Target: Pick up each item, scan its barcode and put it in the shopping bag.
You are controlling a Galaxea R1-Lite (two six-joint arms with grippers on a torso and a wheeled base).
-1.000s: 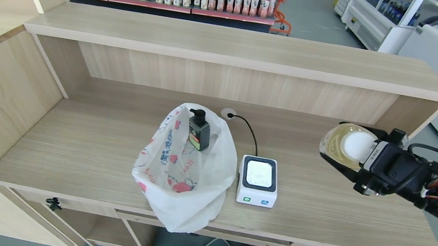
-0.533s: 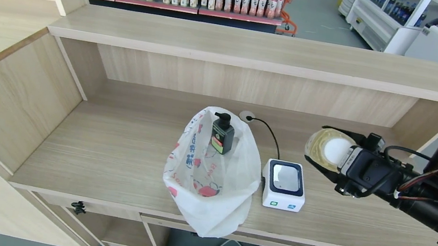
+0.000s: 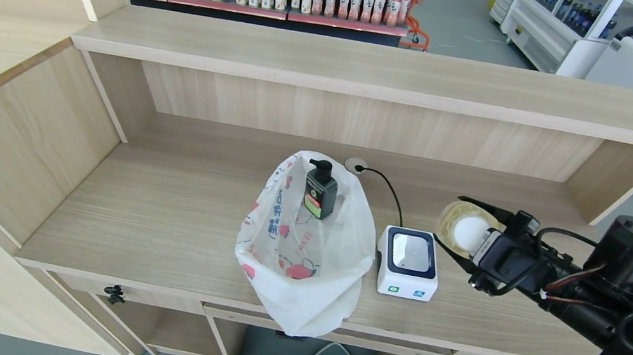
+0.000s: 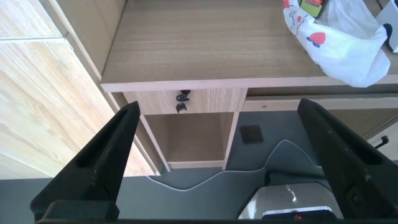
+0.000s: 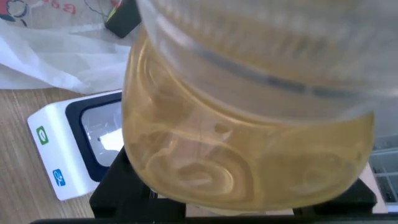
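At a shop checkout bench (image 3: 167, 223), the right gripper (image 3: 455, 223) holds a clear jar (image 3: 465, 231) of yellowish liquid, its black jaws clamped on either side of the jar's body. The jar's white lid faces up towards the head camera, and the jar hangs in the air just to the right of the white barcode scanner (image 3: 408, 263), clear of the bench top. In the right wrist view the jar (image 5: 249, 124) looms close, with the scanner's (image 5: 81, 143) glass window to the left of and beyond it. A white shopping bag (image 3: 304, 252) with red print stands open just left of the scanner, its lower edge drooping over the bench front. A black pump bottle (image 3: 320, 191) stands upright inside the bag. A black cable (image 3: 385, 189) runs from the scanner to a hole at the back of the bench. The left gripper (image 4: 219, 109) is held above bench-top height before the bench front, jaws spread wide and holding nothing.
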